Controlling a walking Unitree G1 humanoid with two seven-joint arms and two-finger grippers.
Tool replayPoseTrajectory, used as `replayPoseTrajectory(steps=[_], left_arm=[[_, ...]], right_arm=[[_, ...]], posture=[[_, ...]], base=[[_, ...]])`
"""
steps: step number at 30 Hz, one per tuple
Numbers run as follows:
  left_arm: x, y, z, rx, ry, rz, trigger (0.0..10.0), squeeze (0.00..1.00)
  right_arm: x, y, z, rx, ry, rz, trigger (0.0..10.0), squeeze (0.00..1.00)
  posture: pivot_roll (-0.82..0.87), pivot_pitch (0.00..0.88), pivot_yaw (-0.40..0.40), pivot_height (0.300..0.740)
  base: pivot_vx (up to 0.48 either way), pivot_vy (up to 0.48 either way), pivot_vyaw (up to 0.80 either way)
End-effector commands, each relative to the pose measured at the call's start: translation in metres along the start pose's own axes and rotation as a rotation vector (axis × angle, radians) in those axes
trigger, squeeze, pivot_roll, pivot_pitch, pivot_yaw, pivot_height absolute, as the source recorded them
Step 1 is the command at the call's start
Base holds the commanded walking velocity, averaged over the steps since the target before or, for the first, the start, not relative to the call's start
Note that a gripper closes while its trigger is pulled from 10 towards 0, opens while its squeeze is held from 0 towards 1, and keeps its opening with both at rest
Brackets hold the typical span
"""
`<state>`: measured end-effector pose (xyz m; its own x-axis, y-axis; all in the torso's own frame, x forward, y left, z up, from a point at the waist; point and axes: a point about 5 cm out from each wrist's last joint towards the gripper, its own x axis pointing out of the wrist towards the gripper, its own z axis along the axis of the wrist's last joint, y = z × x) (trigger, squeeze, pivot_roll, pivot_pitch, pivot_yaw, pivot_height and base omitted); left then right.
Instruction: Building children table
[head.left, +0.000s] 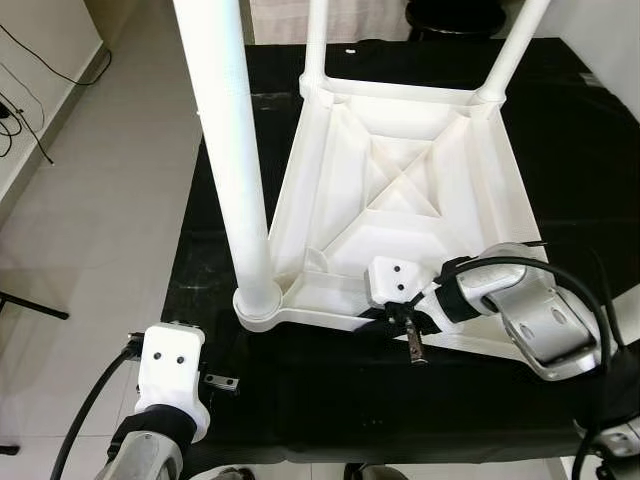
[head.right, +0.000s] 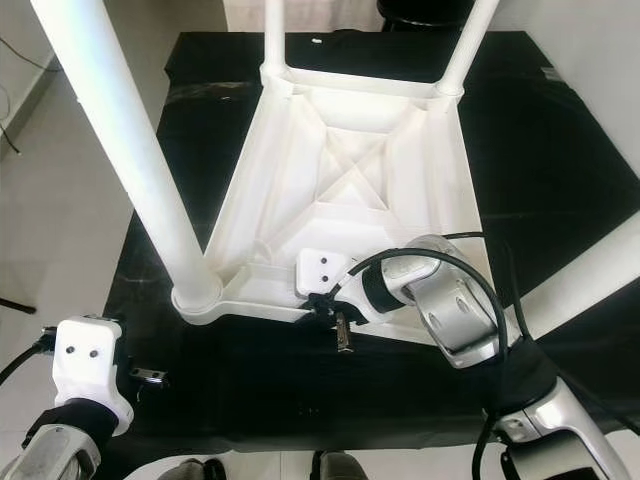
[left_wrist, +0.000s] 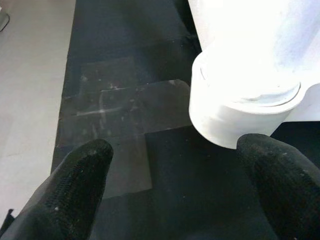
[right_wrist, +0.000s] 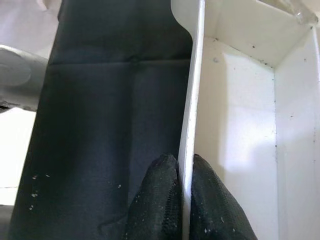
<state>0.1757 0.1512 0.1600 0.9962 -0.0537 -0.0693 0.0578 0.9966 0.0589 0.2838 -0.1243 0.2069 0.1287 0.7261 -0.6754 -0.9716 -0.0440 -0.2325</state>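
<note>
- Left end effector (left_wrist: 175, 185): open, empty, low beside near-left leg socket (left_wrist: 240, 107).
- Inverted white children table (head.left: 400, 190) lies top-down on black-covered surface (head.left: 330, 390); four legs fitted.
- Right end effector (right_wrist: 182, 200): pinched on near rim (right_wrist: 192, 100).
- Advice: keep pinch square, steady the rim.
- Right wrist view resolves rim contact; head views don't.
</note>
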Motion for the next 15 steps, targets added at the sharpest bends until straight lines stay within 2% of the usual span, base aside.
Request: replayPoseTrajectory(steps=[1, 11, 15], left_arm=[[-0.001, 0.002, -0.006, 0.013, 0.039, 0.004, 10.0, 0.00], [0.000, 0.005, -0.006, 0.024, 0.044, 0.001, 10.0, 0.00], [0.000, 0.005, -0.006, 0.026, 0.045, 0.000, 10.0, 0.00]], right_arm=[[0.022, 0.030, 0.038, -0.175, -0.210, 0.318, 0.0, 0.00], [0.008, 0.024, 0.051, -0.182, -0.324, 0.316, 0.0, 0.00], [0.008, 0.029, 0.045, -0.201, -0.299, 0.345, 0.0, 0.00]], posture=[[0.09, 0.205, 0.008, 0.740], [0.10, 0.204, 0.024, 0.740], [0.10, 0.202, 0.025, 0.740]], base=[[0.000, 0.000, 0.00], [0.000, 0.000, 0.00], [0.000, 0.000, 0.00]])
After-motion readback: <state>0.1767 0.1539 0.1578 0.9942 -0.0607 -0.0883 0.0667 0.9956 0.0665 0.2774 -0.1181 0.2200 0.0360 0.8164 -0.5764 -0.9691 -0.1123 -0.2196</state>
